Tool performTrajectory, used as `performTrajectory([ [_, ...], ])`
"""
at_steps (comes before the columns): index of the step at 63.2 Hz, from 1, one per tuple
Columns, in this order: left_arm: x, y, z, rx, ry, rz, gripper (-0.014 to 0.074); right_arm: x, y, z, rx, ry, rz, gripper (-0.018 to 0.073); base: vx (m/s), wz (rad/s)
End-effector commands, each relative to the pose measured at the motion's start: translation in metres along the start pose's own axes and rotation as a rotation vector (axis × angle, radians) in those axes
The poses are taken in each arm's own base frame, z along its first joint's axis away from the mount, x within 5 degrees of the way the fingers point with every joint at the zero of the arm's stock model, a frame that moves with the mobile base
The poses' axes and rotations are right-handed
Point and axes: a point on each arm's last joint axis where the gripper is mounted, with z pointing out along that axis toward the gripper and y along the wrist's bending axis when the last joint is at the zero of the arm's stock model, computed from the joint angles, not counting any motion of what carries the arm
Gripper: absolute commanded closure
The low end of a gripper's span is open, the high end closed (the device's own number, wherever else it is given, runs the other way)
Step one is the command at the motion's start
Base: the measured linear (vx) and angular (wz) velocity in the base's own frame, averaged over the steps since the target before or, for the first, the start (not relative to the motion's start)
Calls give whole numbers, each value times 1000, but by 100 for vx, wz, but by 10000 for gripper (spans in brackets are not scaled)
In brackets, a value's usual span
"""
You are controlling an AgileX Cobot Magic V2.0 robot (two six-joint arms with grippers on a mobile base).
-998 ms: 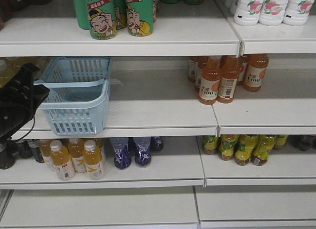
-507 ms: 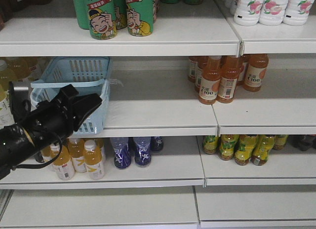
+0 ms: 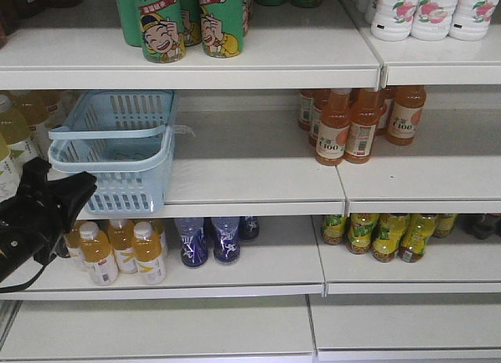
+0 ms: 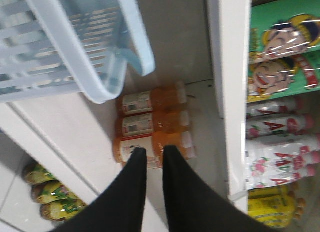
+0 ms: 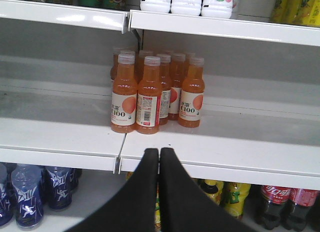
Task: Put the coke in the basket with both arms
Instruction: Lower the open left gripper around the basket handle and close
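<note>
The light-blue basket [image 3: 117,148] stands on the middle shelf at the left, with nothing inside that I can see; its rim [image 4: 135,39] fills the top left of the left wrist view. My left gripper [image 3: 86,189] hangs below and left of the basket, its fingers a narrow gap apart and holding nothing [image 4: 154,151]. In the right wrist view my right gripper [image 5: 159,151] is shut and empty, level with the middle shelf's front edge. Two coke bottles [image 5: 274,199] with red labels stand on the lower shelf, down and right of it. The right arm does not show in the front view.
Orange juice bottles [image 3: 344,128] cluster on the middle shelf right of the basket. Green cans [image 3: 184,23] and white bottles [image 3: 430,11] sit on the top shelf. Yellow bottles [image 3: 117,249], blue bottles [image 3: 211,239] and yellow-green bottles [image 3: 383,236] line the lower shelf.
Half a second ago my left arm reached right across the basket's front. It has since drawn back left and lower. The basket and bottles have not moved.
</note>
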Motion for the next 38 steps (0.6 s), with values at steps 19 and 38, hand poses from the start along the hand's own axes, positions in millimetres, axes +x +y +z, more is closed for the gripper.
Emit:
performTrajectory([
  [19,-21,-20,-4,176,-138,-220,-64,-1,2,0,-10,-59,-21,564,0,0],
  [38,-26,-18,0,179,-178,-266,-62,-1,2,0,-10,-59,-21,564,0,0],
])
